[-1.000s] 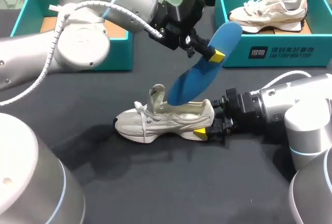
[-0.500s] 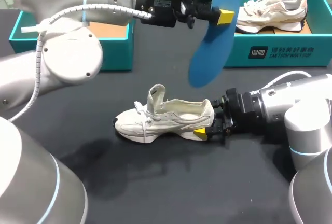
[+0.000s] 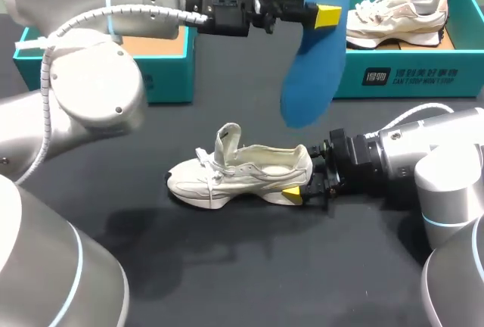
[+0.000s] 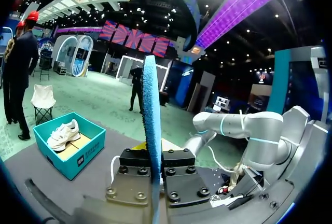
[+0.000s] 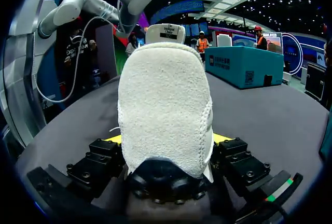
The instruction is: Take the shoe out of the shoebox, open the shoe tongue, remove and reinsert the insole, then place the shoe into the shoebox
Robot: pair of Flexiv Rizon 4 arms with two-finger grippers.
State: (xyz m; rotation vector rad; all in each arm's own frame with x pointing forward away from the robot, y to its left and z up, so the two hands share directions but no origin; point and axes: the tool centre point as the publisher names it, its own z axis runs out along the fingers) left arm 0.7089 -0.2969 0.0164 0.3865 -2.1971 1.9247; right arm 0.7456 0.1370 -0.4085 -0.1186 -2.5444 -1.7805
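Observation:
A cream shoe (image 3: 242, 175) stands upright on the dark table, toe to the left, tongue pulled up. My right gripper (image 3: 302, 185) is shut on its heel; in the right wrist view the fuzzy heel (image 5: 166, 105) fills the space between the fingers of that gripper (image 5: 166, 138). My left gripper (image 3: 321, 15) is shut on the blue insole (image 3: 314, 62), held high above and behind the shoe, hanging down. In the left wrist view the insole (image 4: 151, 125) stands edge-on between the pads of the left gripper (image 4: 153, 169).
A teal shoebox (image 3: 408, 77) at the back right holds a second cream shoe (image 3: 393, 13); it also shows in the left wrist view as the box (image 4: 88, 149). Another teal shoebox (image 3: 162, 77) stands at the back left, behind my left arm.
My left gripper has lifted the insole further up and back towards the right shoebox. The shoe and my right arm have stayed put.

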